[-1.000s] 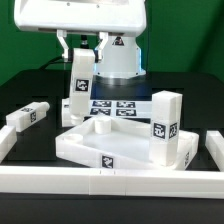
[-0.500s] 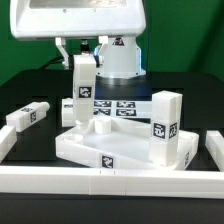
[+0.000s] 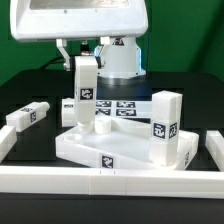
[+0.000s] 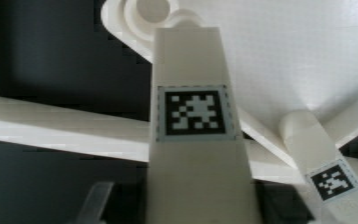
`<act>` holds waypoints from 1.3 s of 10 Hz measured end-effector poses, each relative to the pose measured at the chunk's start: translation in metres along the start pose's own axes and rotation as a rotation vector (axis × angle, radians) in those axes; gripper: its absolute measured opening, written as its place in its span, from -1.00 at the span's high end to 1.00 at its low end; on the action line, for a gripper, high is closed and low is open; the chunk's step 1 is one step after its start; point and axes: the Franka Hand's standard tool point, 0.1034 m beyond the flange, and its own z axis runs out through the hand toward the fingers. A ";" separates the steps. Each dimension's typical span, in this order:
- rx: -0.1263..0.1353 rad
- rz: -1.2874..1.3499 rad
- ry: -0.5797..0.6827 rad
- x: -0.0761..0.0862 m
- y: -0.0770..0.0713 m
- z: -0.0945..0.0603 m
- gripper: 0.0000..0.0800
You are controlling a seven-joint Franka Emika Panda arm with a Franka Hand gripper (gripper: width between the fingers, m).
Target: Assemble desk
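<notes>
Held one leg (image 3: 85,90) upright in the gripper (image 3: 84,56), jaws narrowed onto its upper end, left of centre in the exterior frame. Poised it over the back rim of the desk panel (image 3: 80,148), low centre; could not tell whether touching. Found a second leg (image 3: 165,128) standing at the panel's right corner, a third leg (image 3: 28,117) lying far left.

held leg (image 4: 194,110): end nearest the gripper (image 3: 83,57) cut off by wrist picture's edge | fingers (image 4: 99,202): blurred grey beside leg | marker board (image 3: 120,107): partly hidden behind leg and panel (image 3: 100,150) | tag codes (image 3: 159,128): too small to read
</notes>
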 end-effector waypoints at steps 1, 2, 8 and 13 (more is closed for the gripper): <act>-0.002 -0.017 -0.003 -0.002 0.004 0.002 0.28; -0.004 -0.011 -0.005 -0.003 0.009 0.003 0.28; -0.007 -0.004 -0.019 -0.011 0.017 0.013 0.28; -0.007 -0.002 -0.019 -0.005 0.016 0.018 0.28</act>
